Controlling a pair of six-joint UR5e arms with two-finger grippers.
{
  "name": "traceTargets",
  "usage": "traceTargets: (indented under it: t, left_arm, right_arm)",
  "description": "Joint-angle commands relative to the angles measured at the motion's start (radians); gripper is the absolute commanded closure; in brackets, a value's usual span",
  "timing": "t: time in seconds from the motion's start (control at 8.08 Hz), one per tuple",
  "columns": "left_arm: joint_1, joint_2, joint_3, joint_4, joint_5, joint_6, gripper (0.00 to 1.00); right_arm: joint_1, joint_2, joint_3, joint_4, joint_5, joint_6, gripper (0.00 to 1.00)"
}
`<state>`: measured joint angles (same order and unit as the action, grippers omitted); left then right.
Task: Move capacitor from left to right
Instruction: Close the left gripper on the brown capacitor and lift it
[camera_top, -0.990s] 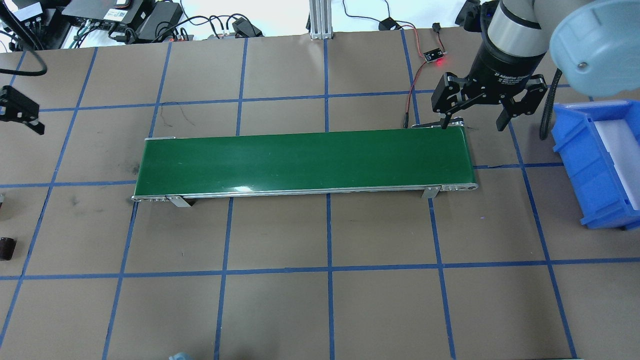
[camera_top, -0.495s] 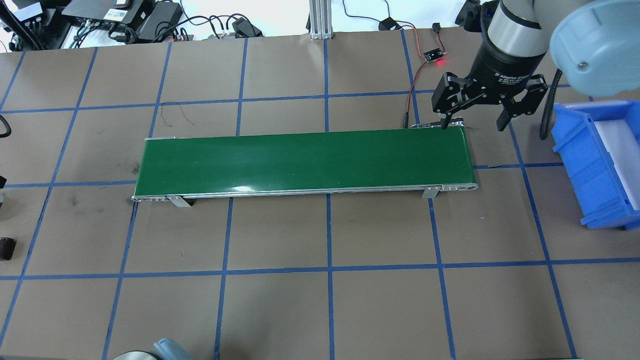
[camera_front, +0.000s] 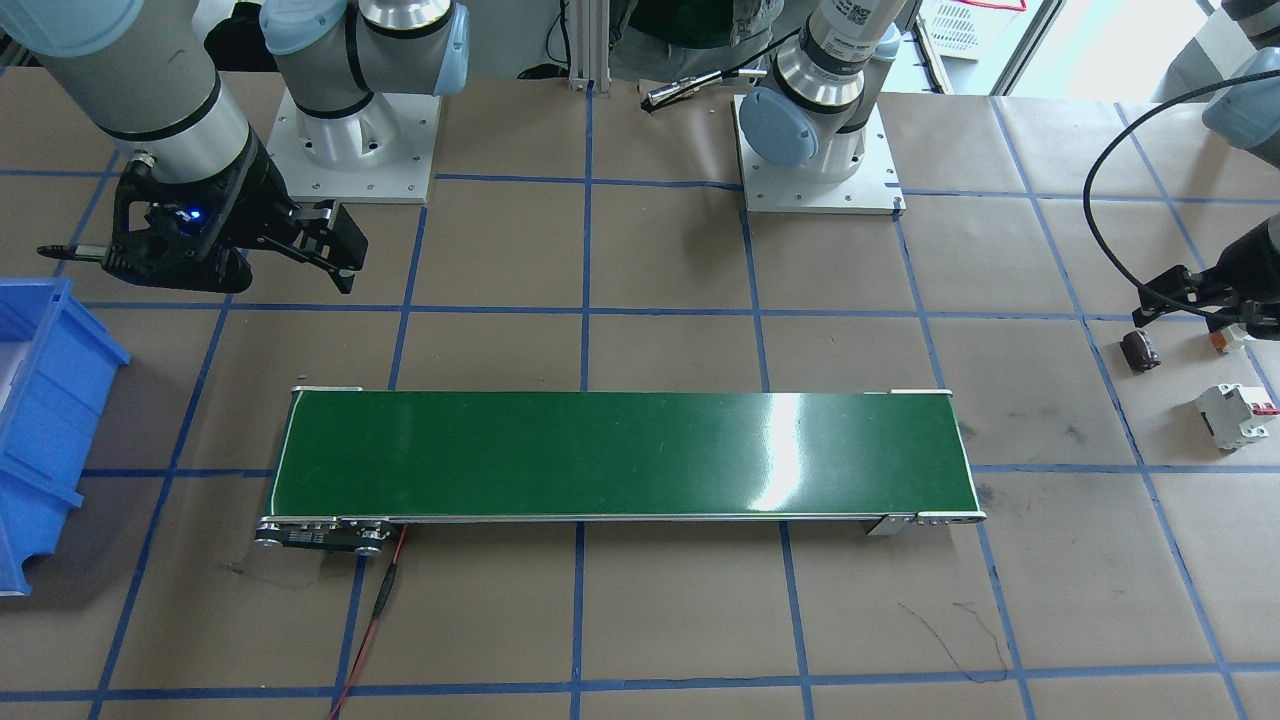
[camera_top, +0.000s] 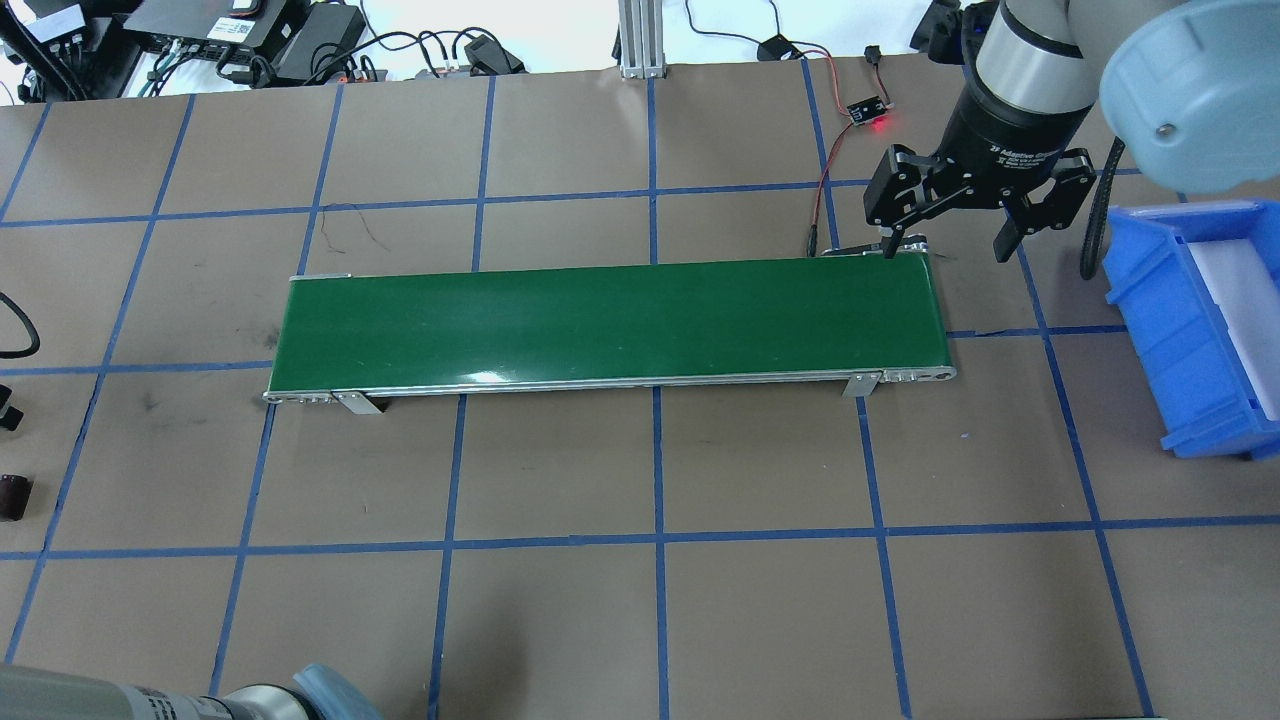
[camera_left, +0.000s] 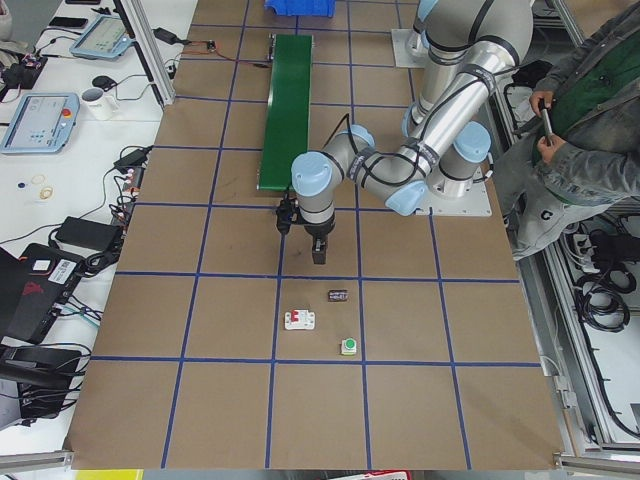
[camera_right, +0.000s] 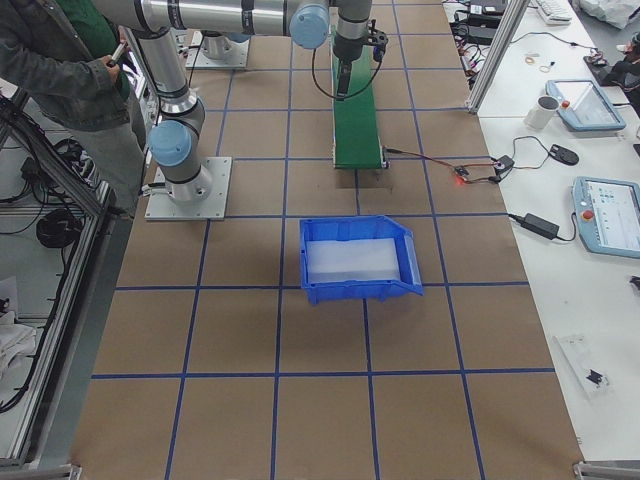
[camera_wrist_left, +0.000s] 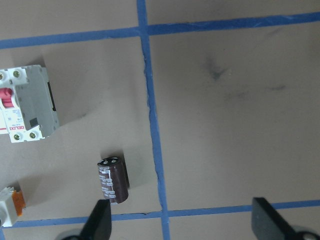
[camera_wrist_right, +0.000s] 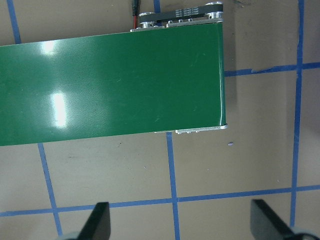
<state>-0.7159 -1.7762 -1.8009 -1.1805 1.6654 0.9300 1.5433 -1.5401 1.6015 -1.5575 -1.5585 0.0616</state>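
The capacitor (camera_wrist_left: 113, 179), a small dark maroon cylinder, lies on its side on the brown table at the robot's far left. It also shows in the front view (camera_front: 1139, 351), the overhead view (camera_top: 12, 497) and the left side view (camera_left: 338, 295). My left gripper (camera_wrist_left: 182, 222) is open and empty above the table. The capacitor is just ahead of the gripper's left finger (camera_wrist_left: 100, 222), off to one side of the gap. My right gripper (camera_top: 947, 245) is open and empty, and hovers by the far right end of the green conveyor belt (camera_top: 610, 325).
A white-grey circuit breaker (camera_wrist_left: 27, 105) and a small orange-white part (camera_wrist_left: 7, 210) lie near the capacitor. The orange-white part is a green push button (camera_left: 348, 347). A blue bin (camera_top: 1190, 330) stands at the right. A red wire and a lit sensor board (camera_top: 868, 112) sit behind the belt.
My left gripper has left the overhead view at the left edge and moved toward the capacitor. The left arm's elbow has come in at the bottom. The right arm has not moved.
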Motion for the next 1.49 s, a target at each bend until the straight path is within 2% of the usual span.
traceTargets:
  t: [0.0,0.25,0.62,0.99,1.24,1.36]
  left_arm:
    - [0.056,-0.09,-0.008,0.134,-0.001,0.11,0.0]
    - [0.078,-0.127,-0.008,0.174,0.0,0.118,0.01]
    - [0.102,-0.201,-0.044,0.31,-0.003,0.116,0.04]
    - [0.116,-0.195,-0.106,0.355,-0.001,0.107,0.06]
    - [0.136,-0.177,-0.182,0.454,0.0,0.113,0.06]
    - [0.136,-0.177,-0.183,0.459,0.002,0.115,0.06]
  right_arm:
    - [-0.002,0.0,0.0,-0.003,-0.002,-0.006,0.0]
    - [-0.002,0.0,0.0,-0.001,-0.002,-0.005,0.0]
    - [-0.002,0.0,0.0,-0.001,-0.002,-0.005,0.0]
    - [-0.002,0.0,0.0,0.001,-0.002,-0.005,0.0]
    - [-0.002,0.0,0.0,0.001,-0.002,-0.003,0.0]
    - [-0.002,0.0,0.0,0.001,-0.002,-0.003,0.0]
